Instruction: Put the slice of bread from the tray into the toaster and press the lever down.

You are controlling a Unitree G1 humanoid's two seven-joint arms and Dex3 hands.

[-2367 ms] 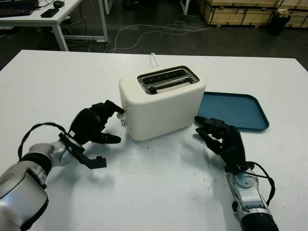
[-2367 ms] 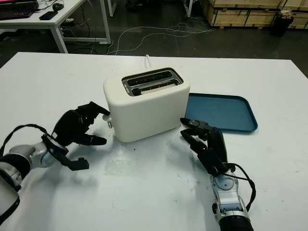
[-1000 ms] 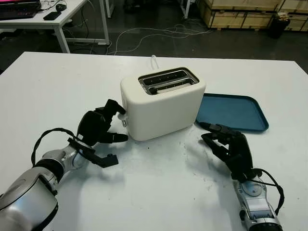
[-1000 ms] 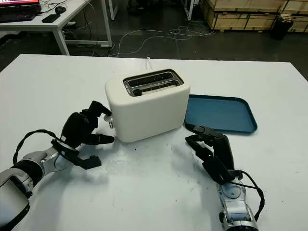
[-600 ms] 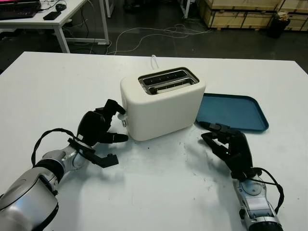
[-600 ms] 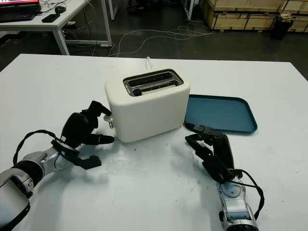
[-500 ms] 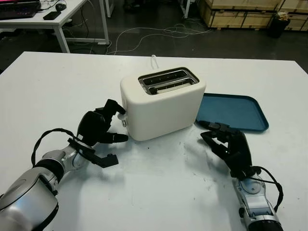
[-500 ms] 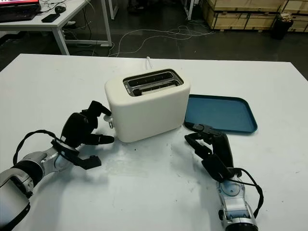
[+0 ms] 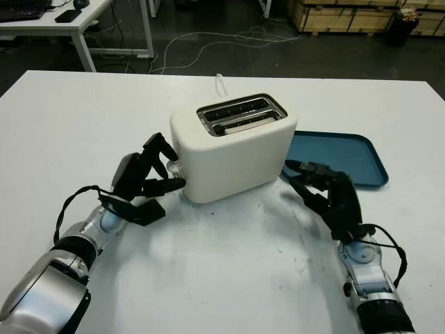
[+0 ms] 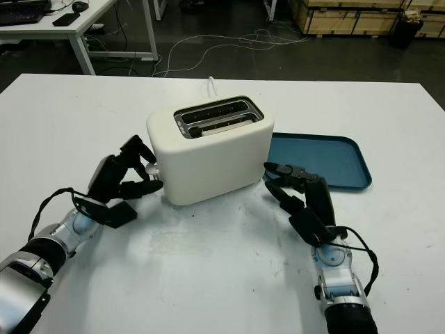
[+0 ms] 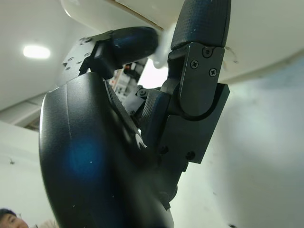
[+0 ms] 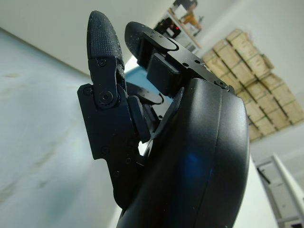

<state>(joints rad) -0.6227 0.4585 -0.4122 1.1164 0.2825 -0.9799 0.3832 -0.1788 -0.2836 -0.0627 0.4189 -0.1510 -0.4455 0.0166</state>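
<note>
1. The left arm came in from the bottom left, forearm low over the table [image 9: 229, 278], with the left hand [image 9: 142, 182] at the toaster's [image 9: 233, 149] left end.
2. Its fingers [image 9: 161, 147] were curled around the small lever [image 10: 154, 169] on that end, one above it and one below, tips against or just beside the toaster wall; whether they pressed the lever could not be told.
3. In the left wrist view, two fingers [image 11: 199, 28] reached up to the toaster's pale underside curve.
4. The right arm came in from the bottom right, the right hand [image 9: 327, 198] raised off the table near the toaster's right lower corner, apart from it.
5. It held nothing; its fingers were loosely bent, pointing toward the toaster.
6. The bread [image 9: 245, 124] sat down in the nearer slot, its pale edge just visible.
7. The blue tray [image 9: 348, 156] lay behind the right hand, just beside the toaster's right side.
8. A white cord [image 9: 221, 82] ran from the toaster's back to the table's far edge.
</note>
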